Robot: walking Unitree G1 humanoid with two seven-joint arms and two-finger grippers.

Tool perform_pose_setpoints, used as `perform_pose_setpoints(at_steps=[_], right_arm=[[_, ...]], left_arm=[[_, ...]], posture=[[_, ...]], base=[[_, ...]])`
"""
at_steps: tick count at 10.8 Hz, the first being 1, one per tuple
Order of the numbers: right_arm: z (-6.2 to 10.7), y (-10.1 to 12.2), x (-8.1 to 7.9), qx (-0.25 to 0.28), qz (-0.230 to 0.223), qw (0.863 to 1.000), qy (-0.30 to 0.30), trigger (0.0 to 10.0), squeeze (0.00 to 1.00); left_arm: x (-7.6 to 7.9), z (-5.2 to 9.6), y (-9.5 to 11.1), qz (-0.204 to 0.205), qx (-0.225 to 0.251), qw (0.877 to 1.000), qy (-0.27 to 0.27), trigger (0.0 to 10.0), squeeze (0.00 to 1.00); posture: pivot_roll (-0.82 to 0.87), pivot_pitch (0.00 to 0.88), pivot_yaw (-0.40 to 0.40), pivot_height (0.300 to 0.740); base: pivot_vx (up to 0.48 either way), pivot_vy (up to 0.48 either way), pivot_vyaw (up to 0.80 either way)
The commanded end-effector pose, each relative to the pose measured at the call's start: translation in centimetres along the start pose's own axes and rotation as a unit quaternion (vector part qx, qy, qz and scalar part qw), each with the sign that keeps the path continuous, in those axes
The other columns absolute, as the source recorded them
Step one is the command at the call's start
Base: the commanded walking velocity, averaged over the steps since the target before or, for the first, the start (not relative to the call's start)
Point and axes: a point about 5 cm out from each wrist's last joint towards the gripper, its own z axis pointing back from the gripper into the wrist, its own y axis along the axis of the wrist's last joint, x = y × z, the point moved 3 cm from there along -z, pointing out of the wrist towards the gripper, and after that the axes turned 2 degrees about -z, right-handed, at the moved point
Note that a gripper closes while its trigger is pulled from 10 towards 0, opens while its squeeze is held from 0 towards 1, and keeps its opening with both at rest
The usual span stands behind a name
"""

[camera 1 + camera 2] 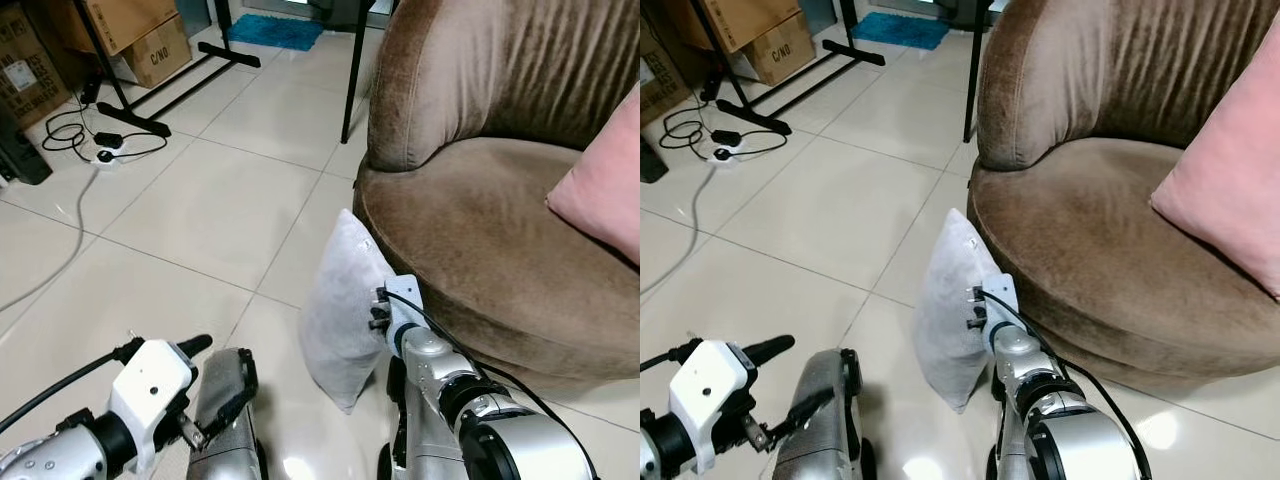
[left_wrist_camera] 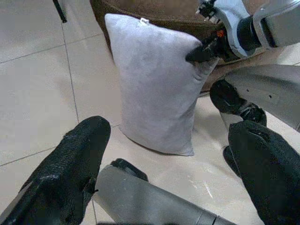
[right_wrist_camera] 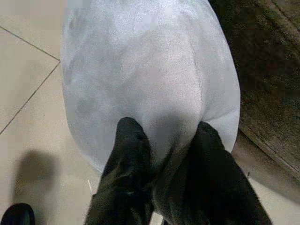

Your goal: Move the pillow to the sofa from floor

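Tiled floor [image 1: 200, 200], brown sofa [image 1: 480, 230] adjacent. Pillow [image 1: 345, 310] upright, leaning on sofa base: short lift to seat. Right gripper [image 3: 161, 140] fingers pinch pillow edge. Left gripper [image 2: 164, 164] fingers wide, idle near pillow.

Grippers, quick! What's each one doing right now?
Left gripper: open, holding nothing.
Right gripper: shut on the grey pillow beside the sofa.

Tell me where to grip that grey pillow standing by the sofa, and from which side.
Grip the grey pillow on its upper edge, near the top corner closest to the robot, coming from the robot's own side. It stands upright on the floor, so that soft edge bunches easily between two fingers. The right gripper is pinching exactly there; the left gripper hangs open, short of the pillow.
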Motion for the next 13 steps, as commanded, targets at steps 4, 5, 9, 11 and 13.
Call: perform_pose_setpoints(at_steps=[4,5,9,11,13], right_arm=[[-0.1,0.6,-1.5,0.006,-0.021,0.999,0.05,0.0,0.0],[0.0,2.0,-2.8,0.03,-0.035,0.993,0.107,0.0,0.0],[3.1,9.5,-2.9,0.21,-0.115,0.944,0.228,0.0,0.0],[7.0,12.2,-0.3,0.297,-0.178,0.92,0.182,0.0,0.0],[10.3,13.4,0.8,0.341,-0.124,0.925,0.117,10.0,0.0]], left_arm=[[-0.4,-0.1,-0.9,0.033,-0.014,0.999,0.009,10.0,0.75],[-1.3,-0.2,-0.9,0.046,-0.013,0.998,0.044,10.0,0.75],[-5.1,-2.7,0.5,0.015,0.019,0.983,0.182,10.0,0.68],[-6.7,-3.7,2.3,-0.023,0.049,0.97,0.239,10.0,0.67],[-8.5,-3.5,4.2,-0.017,0.095,0.949,0.301,10.0,0.63]], posture=[[0.17,0.01,-0.026,0.515],[0.15,0.0,-0.02,0.515],[0.05,0.0,0.019,0.515],[0.07,0.0,-0.008,0.515],[0.01,0.0,0.035,0.515]], base=[[0.0,0.0,0.0],[0.0,0.0,0.0],[0.0,0.0,0.0],[0.0,0.0,0.0],[0.0,0.0,0.0]])
